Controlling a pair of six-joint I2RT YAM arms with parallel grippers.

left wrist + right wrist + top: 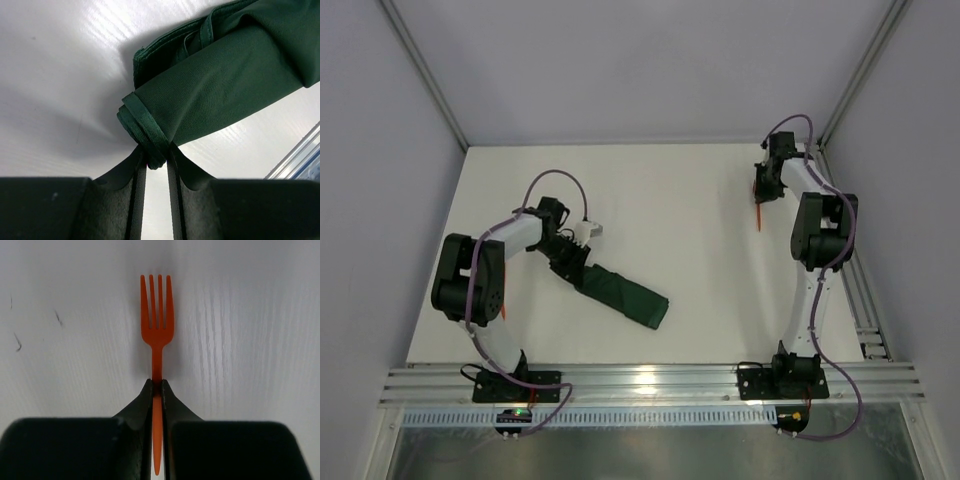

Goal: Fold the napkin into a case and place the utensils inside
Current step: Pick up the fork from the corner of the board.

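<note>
overhead, a white table (700, 200) carries two black arms. the dark green case (630, 295), cloth folded into a narrow pouch, lies flat and stretches away from the left pincer (156, 161). that pincer's jaws are nipped together on a rolled, hemmed corner at the near end of the case. the case looks soft, light and floppy. it would probably sag and come unfolded if lifted by one corner, so the thick hem, where the layers stack, seems the surest hold. well apart, the right pincer (156, 390) is clamped on the thin handle of the orange fork (156, 325). its tines point straight ahead of the fingertips and its tail runs back between the jaws. the fork looks like stiff, light, smooth plastic, likely to swivel in a mid-handle pinch. a second orange utensil is partly visible under the left arm.
</note>
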